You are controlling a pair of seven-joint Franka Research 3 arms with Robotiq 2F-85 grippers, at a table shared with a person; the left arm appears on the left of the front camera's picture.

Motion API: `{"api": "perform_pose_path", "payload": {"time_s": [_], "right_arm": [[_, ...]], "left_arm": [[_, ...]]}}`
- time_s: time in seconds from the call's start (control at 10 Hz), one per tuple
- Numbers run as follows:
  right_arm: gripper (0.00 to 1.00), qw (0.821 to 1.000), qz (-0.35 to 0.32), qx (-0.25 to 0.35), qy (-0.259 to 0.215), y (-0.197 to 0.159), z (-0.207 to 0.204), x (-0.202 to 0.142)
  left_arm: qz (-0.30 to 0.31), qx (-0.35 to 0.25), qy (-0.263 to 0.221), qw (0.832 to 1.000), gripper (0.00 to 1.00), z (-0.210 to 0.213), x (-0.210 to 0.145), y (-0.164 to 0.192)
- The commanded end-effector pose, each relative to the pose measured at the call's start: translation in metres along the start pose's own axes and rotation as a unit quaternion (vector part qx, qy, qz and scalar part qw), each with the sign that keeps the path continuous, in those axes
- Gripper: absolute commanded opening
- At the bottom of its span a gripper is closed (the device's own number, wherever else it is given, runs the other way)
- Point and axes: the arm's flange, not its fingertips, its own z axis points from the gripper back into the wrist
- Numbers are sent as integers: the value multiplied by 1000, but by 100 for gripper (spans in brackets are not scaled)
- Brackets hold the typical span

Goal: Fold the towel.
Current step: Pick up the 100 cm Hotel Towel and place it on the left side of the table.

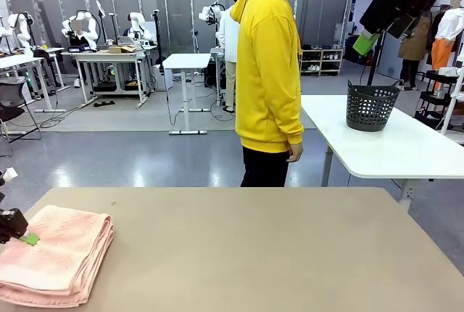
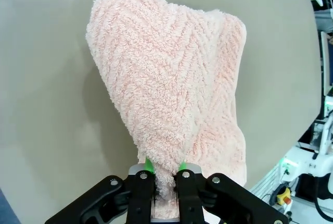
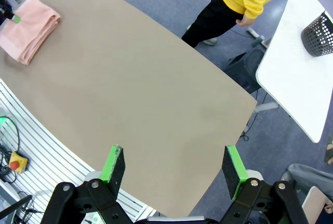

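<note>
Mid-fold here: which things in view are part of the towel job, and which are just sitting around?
Part of the job:
- salmon-pink terry towel, folded at the tan table's left end
- left gripper, fingers either side of a towel fold
- right gripper, open, raised above the table

Lying about:
- black plastic mesh basket on the white side table
- person in a yellow hoodie

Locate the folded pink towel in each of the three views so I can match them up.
Front view: the towel lies folded at the tan table's near left corner, the left hand at its edge.
Left wrist view: it fills the centre, a fold between that hand's fingers.
Right wrist view: small, top left.
Shared landmark: the tan table, under the towel in all three.
</note>
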Motion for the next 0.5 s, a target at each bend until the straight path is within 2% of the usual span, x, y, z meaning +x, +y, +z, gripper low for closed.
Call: {"api": "perform_pose_path", "payload": {"time_s": [0.0, 0.1, 0.2, 0.3, 0.4], "right_arm": [[94, 1000, -2, -3, 3, 0, 1, 0], [94, 1000, -2, -3, 3, 0, 1, 0], [94, 1000, -2, -3, 3, 0, 1, 0], [94, 1000, -2, -3, 3, 0, 1, 0], [94, 1000, -2, -3, 3, 0, 1, 0]], "left_arm": [[13, 13, -8, 1000, 51, 4, 11, 4], [17, 22, -5, 1000, 51, 8, 11, 2], [21, 28, -4, 999, 88, 11, 11, 1], [21, 30, -4, 999, 55, 11, 12, -2], [24, 49, -5, 999, 100, 11, 13, -3]]}}
